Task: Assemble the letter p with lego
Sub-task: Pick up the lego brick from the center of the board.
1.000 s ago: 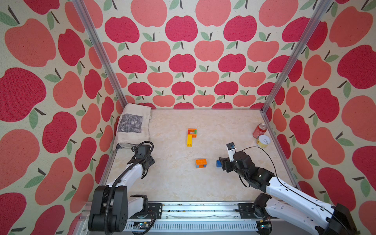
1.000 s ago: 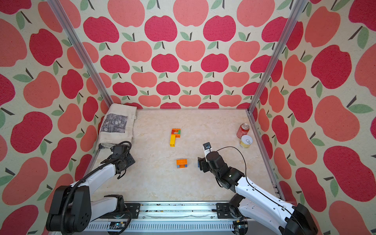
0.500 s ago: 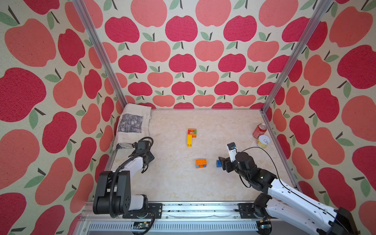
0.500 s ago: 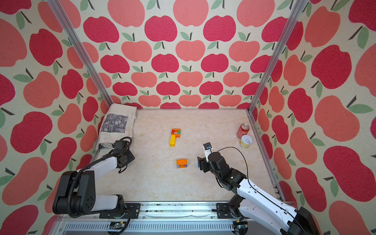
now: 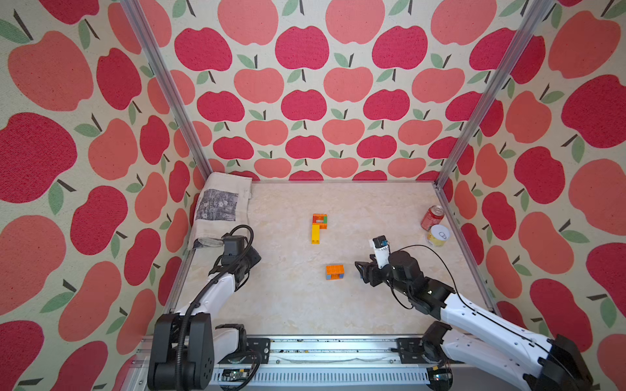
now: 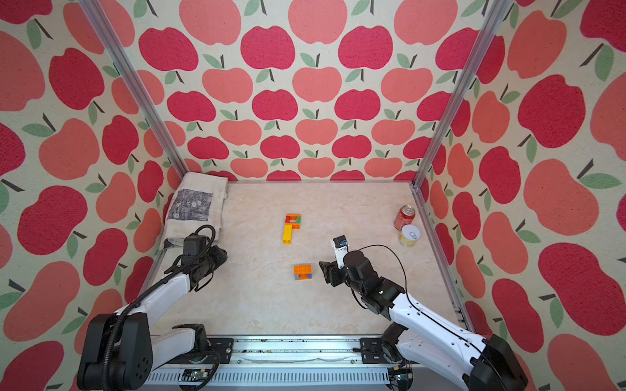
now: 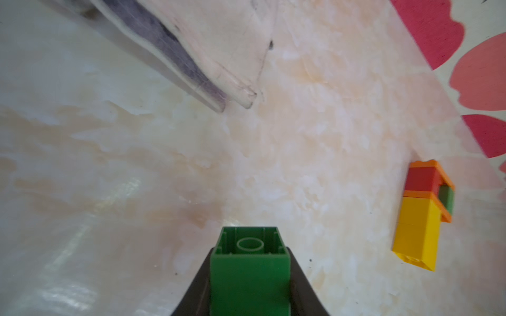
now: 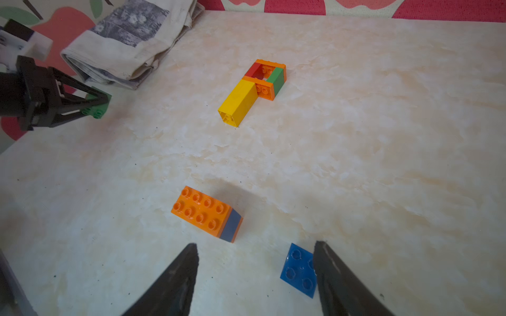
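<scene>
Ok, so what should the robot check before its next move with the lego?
1. The left gripper is shut on the green brick: ok.
2. The table is bare between that brick and the P shape: ok.
3. The right gripper grips something: not ok; its jaws are open, and the blue brick lies on the table between them.
4. The orange-and-blue block lies apart from the P shape: ok.
5. The red can and yellow can stand away from both grippers: ok.
6. Which spot the green brick belongs on: cannot tell.
</scene>
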Tool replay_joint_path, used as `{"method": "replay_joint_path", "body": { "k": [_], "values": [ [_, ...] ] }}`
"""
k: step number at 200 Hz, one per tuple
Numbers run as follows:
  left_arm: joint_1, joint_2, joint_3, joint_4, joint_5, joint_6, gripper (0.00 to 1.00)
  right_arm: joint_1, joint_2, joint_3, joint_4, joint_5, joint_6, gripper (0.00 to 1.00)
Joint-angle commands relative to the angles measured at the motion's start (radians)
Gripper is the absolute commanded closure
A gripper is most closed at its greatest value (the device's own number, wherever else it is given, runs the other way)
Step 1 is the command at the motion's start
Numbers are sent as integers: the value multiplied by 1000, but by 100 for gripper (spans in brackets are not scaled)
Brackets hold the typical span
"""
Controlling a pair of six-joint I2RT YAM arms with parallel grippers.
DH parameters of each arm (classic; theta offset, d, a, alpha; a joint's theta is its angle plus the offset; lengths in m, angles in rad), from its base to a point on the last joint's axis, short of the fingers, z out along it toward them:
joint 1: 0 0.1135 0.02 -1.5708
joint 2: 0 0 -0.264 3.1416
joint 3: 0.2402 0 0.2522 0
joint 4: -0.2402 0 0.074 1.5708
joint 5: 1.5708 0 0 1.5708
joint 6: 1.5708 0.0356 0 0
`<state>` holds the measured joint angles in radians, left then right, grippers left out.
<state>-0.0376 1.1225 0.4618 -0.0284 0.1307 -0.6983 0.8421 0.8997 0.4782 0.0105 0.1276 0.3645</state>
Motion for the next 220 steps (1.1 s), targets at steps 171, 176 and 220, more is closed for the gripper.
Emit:
{"method": "replay_joint_path", "body": {
  "k": [171,176,220],
  "values": [
    [-693,34,40,611,-30,-495,69,451,631,76,1036,520,-142,35],
    [-697,30,36,610,-33,-496,69,451,639,71,1058,535,-151,35],
    [-703,-30,-7,571,-65,-509,69,453,644,8,1208,574,-205,40]
  ]
}}
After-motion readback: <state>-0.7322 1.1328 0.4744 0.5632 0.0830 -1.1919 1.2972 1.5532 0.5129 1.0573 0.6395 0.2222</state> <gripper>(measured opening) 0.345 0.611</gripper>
